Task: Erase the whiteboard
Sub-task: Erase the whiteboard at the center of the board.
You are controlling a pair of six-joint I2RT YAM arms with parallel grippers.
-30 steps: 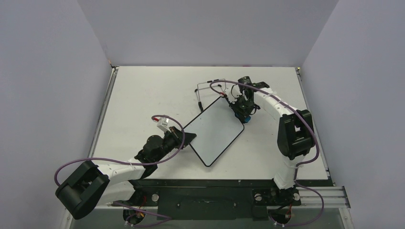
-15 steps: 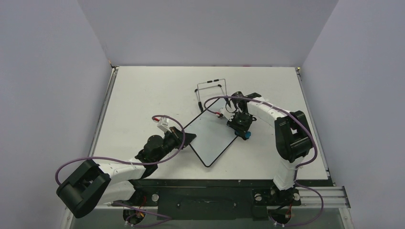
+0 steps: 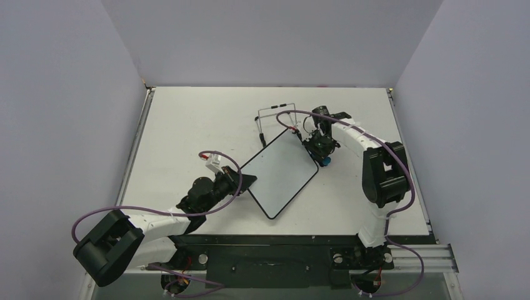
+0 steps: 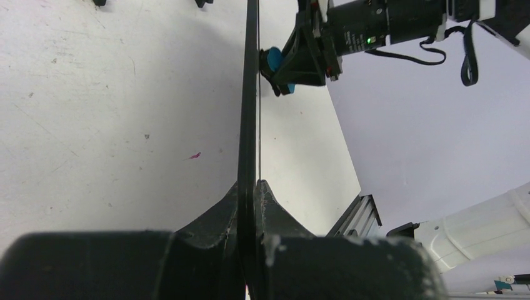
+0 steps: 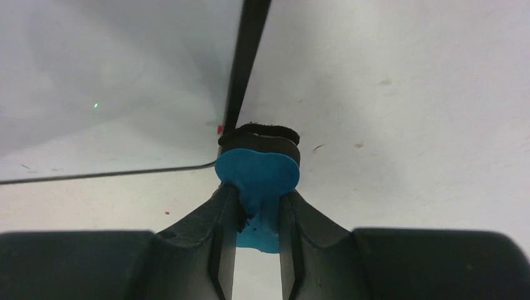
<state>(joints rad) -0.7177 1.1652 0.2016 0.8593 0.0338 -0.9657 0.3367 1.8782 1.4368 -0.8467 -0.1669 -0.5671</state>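
Firmly, left fingers [image 4: 209, 228] pinching whiteboard [image 3: 281, 176], right fingers [image 5: 199, 234] gripping blue eraser [image 5: 257, 174]

From above, the blue eraser [image 3: 324, 162] is only a speck under the right gripper [image 3: 321, 155], and I can't tell whether it touches the whiteboard [image 3: 281, 178]. Any faint marks on the board are too small to make out. The left wrist camera meets the board edge-on, so its face is hidden and its far end runs off the top. The right wrist camera catches one corner only. The eraser's lower part disappears between the fingers [image 5: 219, 237]. The wire stand [image 3: 275, 109] is partly crossed by the right arm's cable [image 3: 294, 113].
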